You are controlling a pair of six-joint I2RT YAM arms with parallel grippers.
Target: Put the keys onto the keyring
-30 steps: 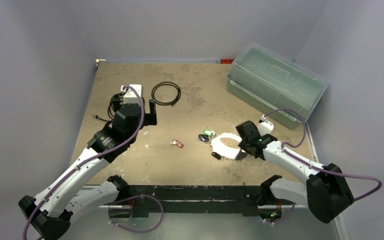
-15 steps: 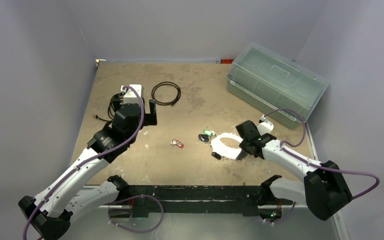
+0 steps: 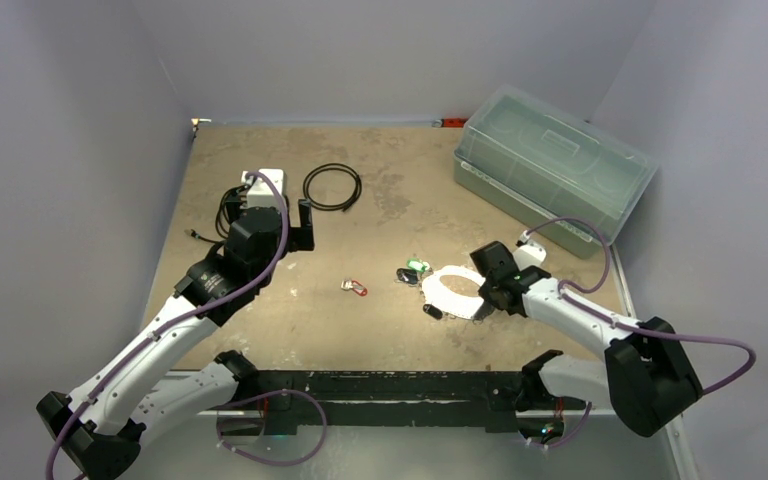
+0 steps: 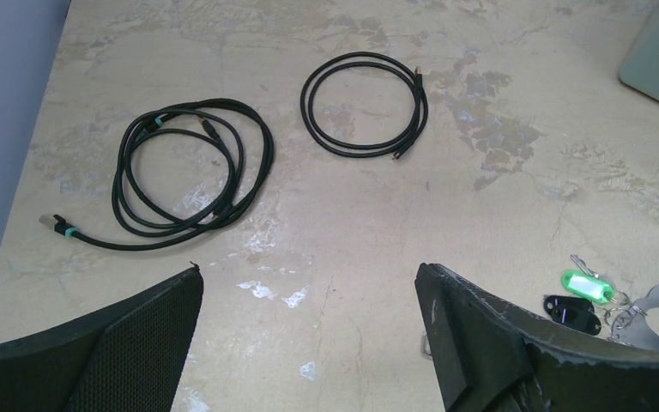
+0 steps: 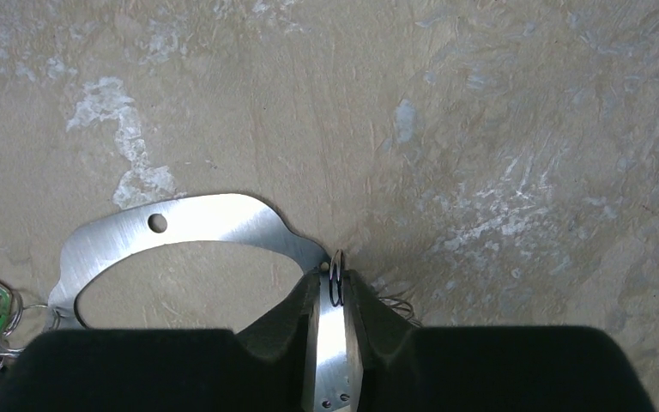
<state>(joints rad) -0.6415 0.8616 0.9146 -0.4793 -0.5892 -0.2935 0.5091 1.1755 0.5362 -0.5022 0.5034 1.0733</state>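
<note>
At 4 o'clock on the counter (image 3: pixel 390 200), the right tool (image 5: pixel 333 287) pinches the keyring (image 5: pixel 206 219) rim, jaws almost closed. Grip firmly and lift level. The green key (image 3: pixel 418 266) lies at the keyring's 10 o'clock. The left tool (image 4: pixel 309 283) gapes wide, empty.

- white-and-black left arm (image 3: pixel 150 345): rises from its base at the near left, elbow bent, with the forearm reaching forward and slightly inward.
- black two-finger left gripper (image 4: pixel 309 275): held raised and pointing forward and down; its textured fingers (image 4: pixel 129 343) stand wide apart with nothing between them.
- white-and-black right arm (image 3: pixel 580 315): extends from its base at the near right, low and inward, with the wrist tipped down.
- black two-finger right gripper (image 5: pixel 335 287): set low, its fingers (image 5: pixel 369 318) drawn close together and pinching the edge of the flat silver metal keyring (image 5: pixel 197 219).
</note>
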